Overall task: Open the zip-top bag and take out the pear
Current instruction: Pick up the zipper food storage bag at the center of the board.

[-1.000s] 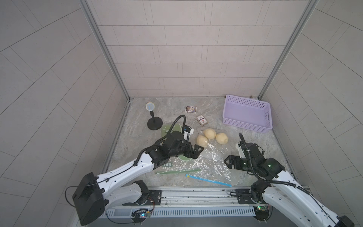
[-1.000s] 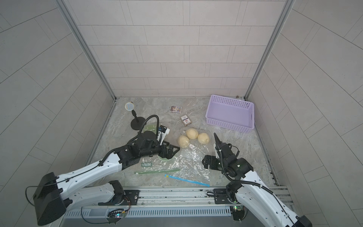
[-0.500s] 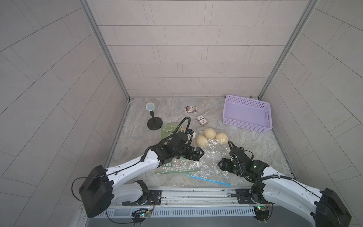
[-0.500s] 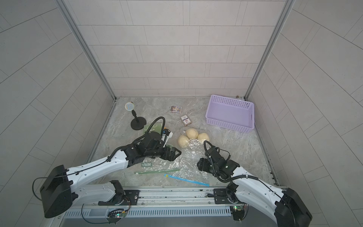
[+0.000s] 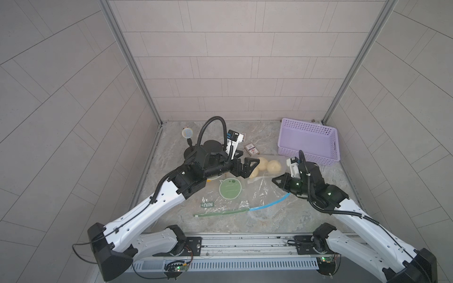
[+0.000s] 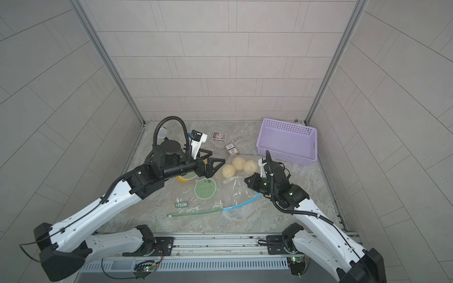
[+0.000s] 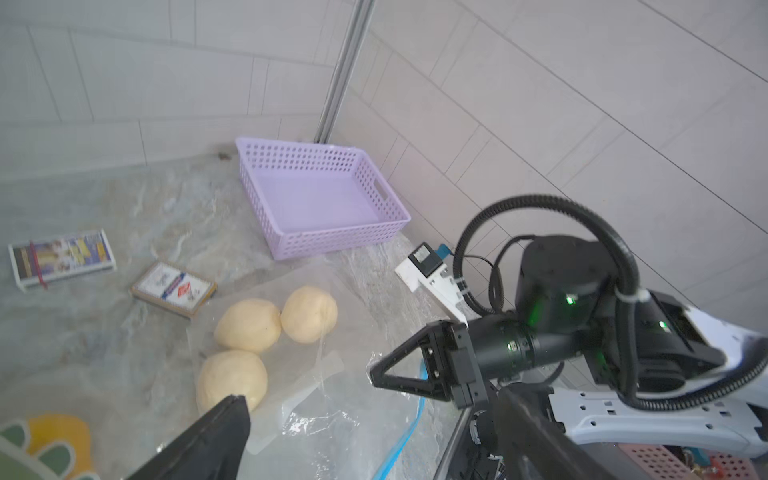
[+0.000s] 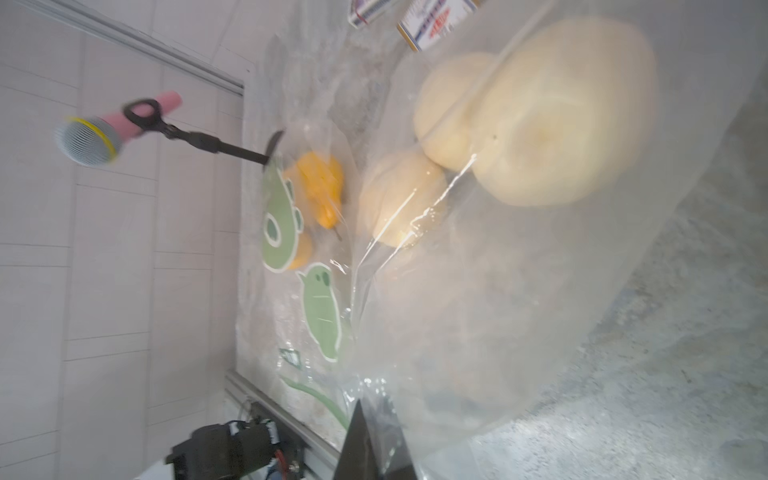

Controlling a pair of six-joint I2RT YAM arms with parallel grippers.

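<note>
Lilac basket (image 5: 318,156), card pack (image 6: 231,149), printed box (image 6: 219,136), microphone on stand (image 8: 89,141)

The clear, blue-zipped zip-top bag (image 5: 263,190) lies crumpled, three pale pears (image 5: 262,163) inside.

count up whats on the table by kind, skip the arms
pale round fruits: 3
zip-top bags: 2
card boxes: 2
yellow fruit: 1
purple basket: 1
toy microphone on a stand: 1
total: 10
</note>
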